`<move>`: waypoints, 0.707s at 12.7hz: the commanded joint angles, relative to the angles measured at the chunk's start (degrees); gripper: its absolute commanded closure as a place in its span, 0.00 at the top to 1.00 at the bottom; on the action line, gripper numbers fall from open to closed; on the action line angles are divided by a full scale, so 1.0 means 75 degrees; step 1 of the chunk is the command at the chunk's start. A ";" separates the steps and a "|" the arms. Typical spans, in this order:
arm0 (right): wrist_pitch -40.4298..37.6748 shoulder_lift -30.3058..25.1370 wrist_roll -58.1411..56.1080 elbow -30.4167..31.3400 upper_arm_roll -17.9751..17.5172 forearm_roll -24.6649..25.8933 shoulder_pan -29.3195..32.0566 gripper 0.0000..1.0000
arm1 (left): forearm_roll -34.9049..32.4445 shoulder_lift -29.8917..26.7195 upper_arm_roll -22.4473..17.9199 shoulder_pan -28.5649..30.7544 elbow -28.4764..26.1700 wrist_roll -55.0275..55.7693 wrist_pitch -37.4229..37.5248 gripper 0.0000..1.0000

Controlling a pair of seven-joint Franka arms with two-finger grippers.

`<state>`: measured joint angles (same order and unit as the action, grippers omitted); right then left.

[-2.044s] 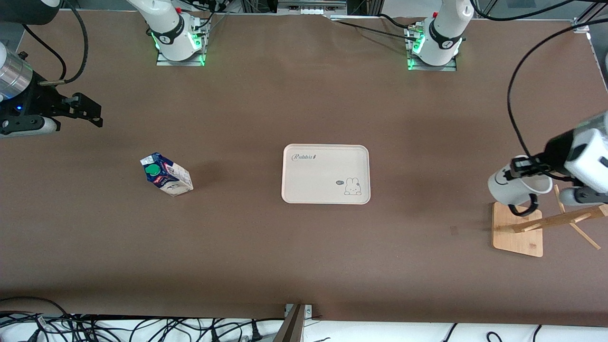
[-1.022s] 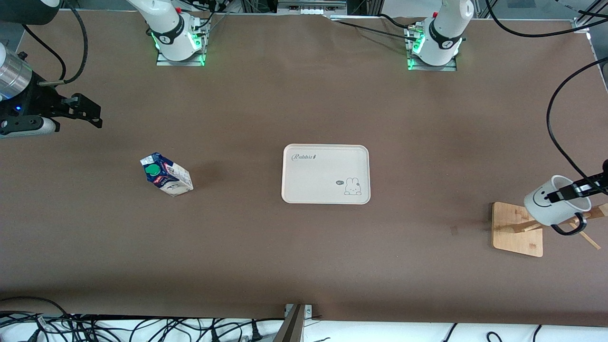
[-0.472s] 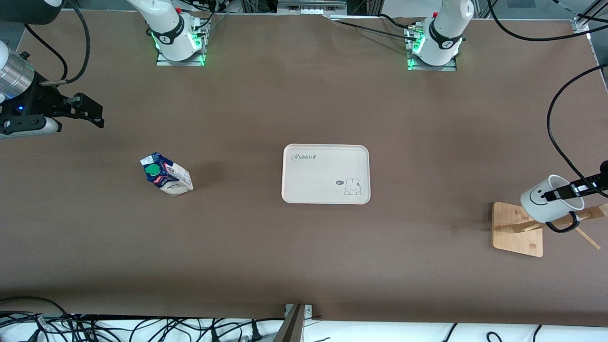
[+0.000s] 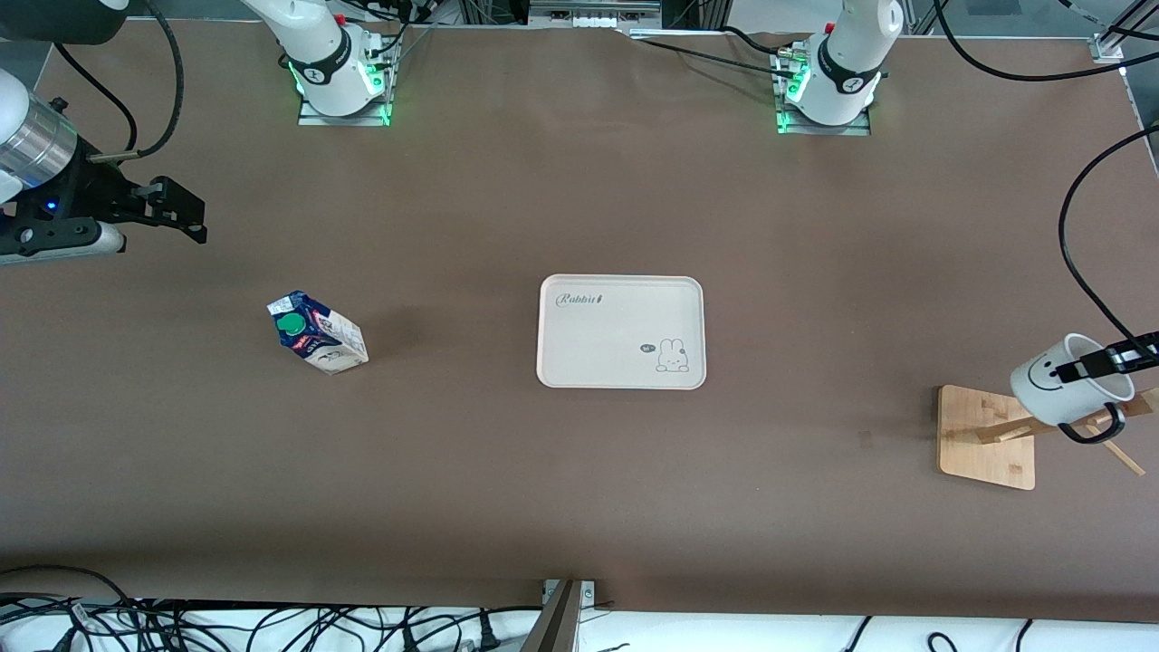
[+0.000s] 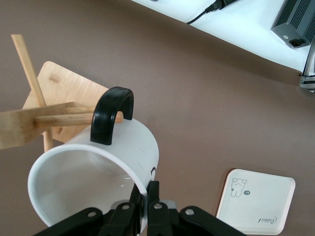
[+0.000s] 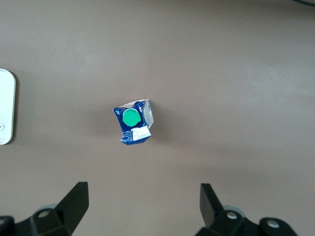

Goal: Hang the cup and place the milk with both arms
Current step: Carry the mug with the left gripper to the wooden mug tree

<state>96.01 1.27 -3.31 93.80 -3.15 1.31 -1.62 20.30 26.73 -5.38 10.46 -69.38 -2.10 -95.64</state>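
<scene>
Left gripper point(image 5: 145, 194): pinches the rim of the cup point(image 4: 1068, 391) over the wooden rack point(image 4: 987, 437), near the left arm's end edge.
Right gripper point(image 6: 142, 206): fingers wide, empty, above the milk point(image 4: 317, 332).
Risk: the glossy loop handle may miss the slim peg.
Tray point(image 4: 621, 331): smooth, rounded, mid-table.

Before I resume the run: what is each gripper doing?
Left gripper: shut on the cup, at the wooden rack.
Right gripper: open, empty, above the milk.
</scene>
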 commanded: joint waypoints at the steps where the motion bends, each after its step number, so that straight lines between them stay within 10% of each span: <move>1: 0.0054 -0.0134 -0.0110 0.0114 -0.0061 0.0142 0.0028 1.00 | 0.0398 -0.0060 -0.0243 0.0058 -0.0171 -0.0655 -0.0022 0.00; 3: 0.0054 -0.0134 -0.0110 0.0114 -0.0061 0.0142 0.0028 1.00 | 0.0726 -0.0048 -0.0442 0.0059 -0.0381 -0.1381 -0.0045 0.00; 4: 0.0054 -0.0134 -0.0110 0.0114 -0.0061 0.0142 0.0028 1.00 | 0.0750 -0.0060 -0.0478 0.0047 -0.0394 -0.1581 -0.0022 0.69; 5: 0.0054 -0.0134 -0.0110 0.0114 -0.0061 0.0142 0.0028 1.00 | 0.0762 -0.0106 -0.0478 0.0024 -0.0394 -0.1549 -0.0010 1.00; 9: 0.0054 -0.0134 -0.0110 0.0114 -0.0061 0.0142 0.0028 1.00 | 0.0167 -0.0586 -0.0432 -0.0397 -0.0184 -0.1431 0.0947 1.00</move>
<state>96.05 1.27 -3.31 93.80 -3.18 1.31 -1.62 24.16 25.28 -8.44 9.52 -70.88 -12.31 -92.80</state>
